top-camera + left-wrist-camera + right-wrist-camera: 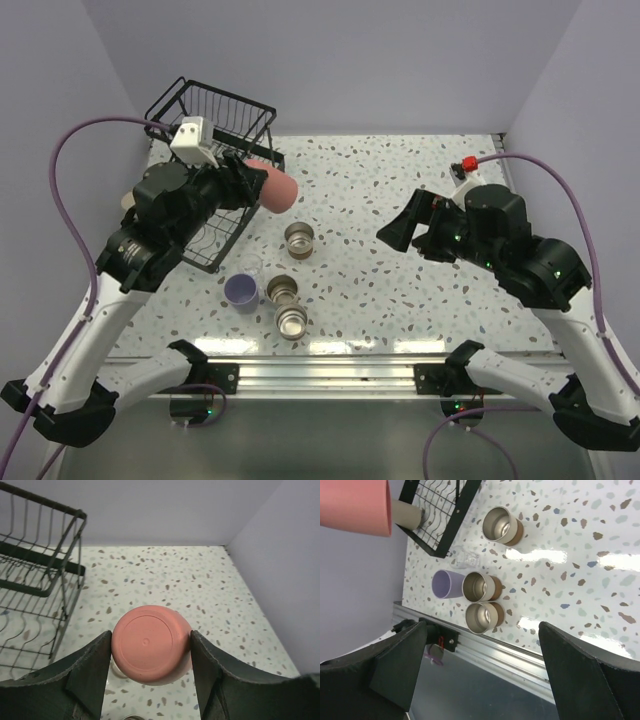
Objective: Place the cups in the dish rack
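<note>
- Gripping the red-pink cup (150, 647) across its body, my left gripper (250, 183) has both fingers closed on opposite sides of the wall. The cup lies on its side between them, base turned back at the wrist camera and mouth pointing away.
- I judge this sideways hold good for carrying, since the fingers squeeze the round wall evenly and the cup cannot swing. It probably needs turning before it can settle among the wires.
- That cup hangs in the air just beside the dish rack (215, 110), off its right edge and not yet over the basket, so I count this cup as under way, not loaded.
- My right gripper (405, 232) is spread wide with nothing between its fingers. It hovers over the right half of the table (420, 170), well apart from the rack, which I read as keeping out of the left arm's path.
- Waiting upright on the table are the lone steel cup (299, 240) near the middle, then the front steel cup (293, 322) by the rail with the second steel cup (283, 290) touching it.
- The lavender cup (242, 291) stands just beside that pair, mouth up.
- The clear glass cup (465, 557) sits between the lavender cup and the rack's near corner, faint against the speckle.
- The tan cup (407, 512) shows at the rack's left side. I cannot tell whether it is inside the wires or beside them.
</note>
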